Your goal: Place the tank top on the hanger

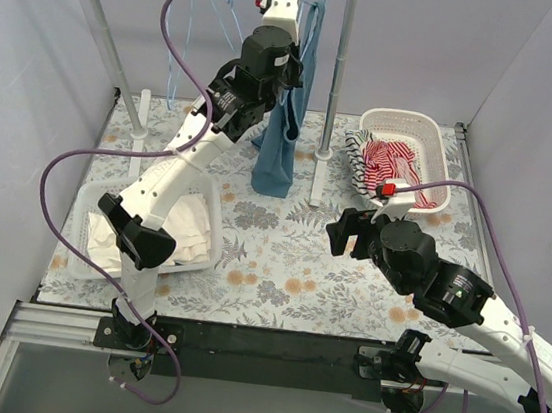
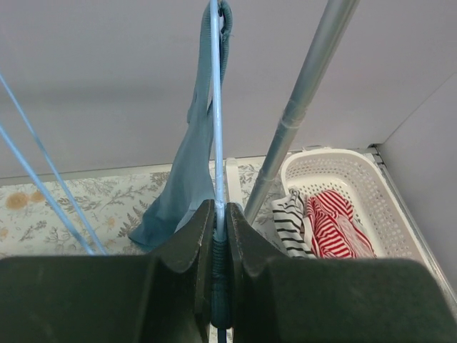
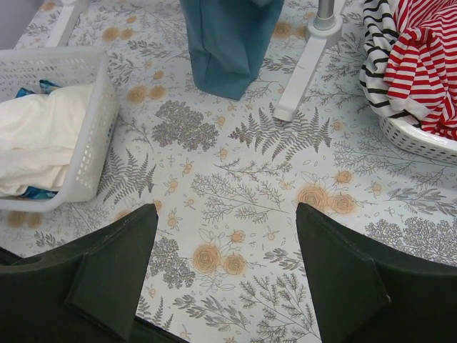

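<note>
The teal-blue tank top (image 1: 282, 137) hangs from a light-blue wire hanger (image 2: 216, 107) up by the rack's top rail, its hem reaching the table. It also shows in the left wrist view (image 2: 182, 186) and in the right wrist view (image 3: 227, 43). My left gripper (image 1: 290, 72) is raised beside the top and shut on the hanger's wire (image 2: 218, 214), which runs between its jaws. My right gripper (image 1: 345, 231) hangs open and empty over the floral table, nearer than the tank top and to its right; it also shows in the right wrist view (image 3: 227, 221).
A clothes rack with grey poles (image 1: 337, 83) stands at the back, with more light-blue hangers (image 1: 194, 15) on its rail. A white basket (image 1: 433, 160) at the right holds striped garments (image 1: 387, 165). A white basket (image 1: 210, 209) at the left holds white cloth (image 1: 188, 226).
</note>
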Robot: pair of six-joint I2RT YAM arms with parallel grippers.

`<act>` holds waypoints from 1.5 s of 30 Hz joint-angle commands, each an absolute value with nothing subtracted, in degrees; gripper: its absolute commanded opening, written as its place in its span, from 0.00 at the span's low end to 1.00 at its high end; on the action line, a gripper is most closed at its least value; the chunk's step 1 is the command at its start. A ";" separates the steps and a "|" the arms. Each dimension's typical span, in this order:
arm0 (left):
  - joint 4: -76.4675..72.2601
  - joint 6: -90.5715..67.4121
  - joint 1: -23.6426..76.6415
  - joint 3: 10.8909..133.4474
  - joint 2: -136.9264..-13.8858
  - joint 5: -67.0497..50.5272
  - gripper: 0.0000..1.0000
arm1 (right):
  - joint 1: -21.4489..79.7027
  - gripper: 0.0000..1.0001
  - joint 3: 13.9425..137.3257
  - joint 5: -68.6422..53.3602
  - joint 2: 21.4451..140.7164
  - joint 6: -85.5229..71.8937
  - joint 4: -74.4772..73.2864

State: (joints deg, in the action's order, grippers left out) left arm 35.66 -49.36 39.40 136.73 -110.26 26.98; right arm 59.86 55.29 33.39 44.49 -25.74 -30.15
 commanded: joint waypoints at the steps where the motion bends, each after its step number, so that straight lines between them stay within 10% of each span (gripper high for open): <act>1: 34.19 -51.06 39.29 134.57 -107.40 23.56 0.00 | 59.94 0.86 55.11 33.49 43.77 -26.72 -28.65; 8: 32.88 -51.68 39.29 129.56 -104.07 21.89 0.12 | 59.94 0.86 54.84 33.49 43.24 -26.89 -28.65; 20: 36.21 -53.08 39.37 125.34 -96.18 12.76 0.98 | 59.94 0.87 54.32 35.33 43.59 -26.89 -28.65; 45: 25.32 -79.18 58.80 51.78 -61.69 14.59 0.98 | 59.59 0.93 34.55 34.54 44.21 -36.82 -21.89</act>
